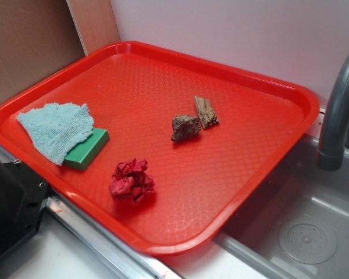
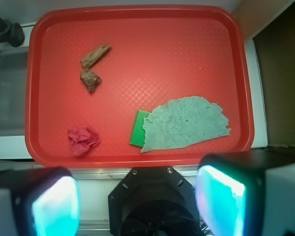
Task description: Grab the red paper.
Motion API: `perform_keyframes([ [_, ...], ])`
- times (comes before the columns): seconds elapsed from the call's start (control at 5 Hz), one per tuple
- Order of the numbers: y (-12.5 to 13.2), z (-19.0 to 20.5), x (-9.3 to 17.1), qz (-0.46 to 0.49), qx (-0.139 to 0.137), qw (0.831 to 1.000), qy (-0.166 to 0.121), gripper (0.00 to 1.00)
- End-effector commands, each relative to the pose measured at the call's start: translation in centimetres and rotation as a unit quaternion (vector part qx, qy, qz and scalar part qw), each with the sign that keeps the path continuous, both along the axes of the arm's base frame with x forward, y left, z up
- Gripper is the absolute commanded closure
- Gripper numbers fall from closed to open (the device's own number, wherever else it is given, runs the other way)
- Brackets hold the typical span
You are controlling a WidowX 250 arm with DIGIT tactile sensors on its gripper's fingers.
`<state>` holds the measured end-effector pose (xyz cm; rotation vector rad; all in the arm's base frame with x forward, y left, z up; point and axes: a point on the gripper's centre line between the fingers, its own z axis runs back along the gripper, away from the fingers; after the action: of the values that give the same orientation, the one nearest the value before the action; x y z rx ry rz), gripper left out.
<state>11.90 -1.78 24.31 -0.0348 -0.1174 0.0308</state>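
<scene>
Your red paper is a crumpled dark crimson ball, all folds and creases, roughly round, so there's no real long axis or pointing direction to speak of. It sits on the red tray, a bumpy-textured plastic one, near its front edge. Close by, a fuzzy teal cloth drapes over a green block. Two rough brown chunks lie touching mid-tray. Your pincer hangs above the tray's near edge, looking straight down, fingers spread wide and holding nothing.
</scene>
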Motion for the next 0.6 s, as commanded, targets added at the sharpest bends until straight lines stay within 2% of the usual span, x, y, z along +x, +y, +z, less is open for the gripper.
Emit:
perform_keyframes([
  [0.0, 0.0, 0.0, 0.0, 0.0, 0.0, 1.0, 0.0, 0.0],
  [0.2, -3.9, -5.0, 0.8, 0.018, -0.022, 1.0, 0.004, 0.0],
  [0.4, -7.0, -9.3, -0.1, 0.017, -0.076, 0.997, -0.003, 0.0],
])
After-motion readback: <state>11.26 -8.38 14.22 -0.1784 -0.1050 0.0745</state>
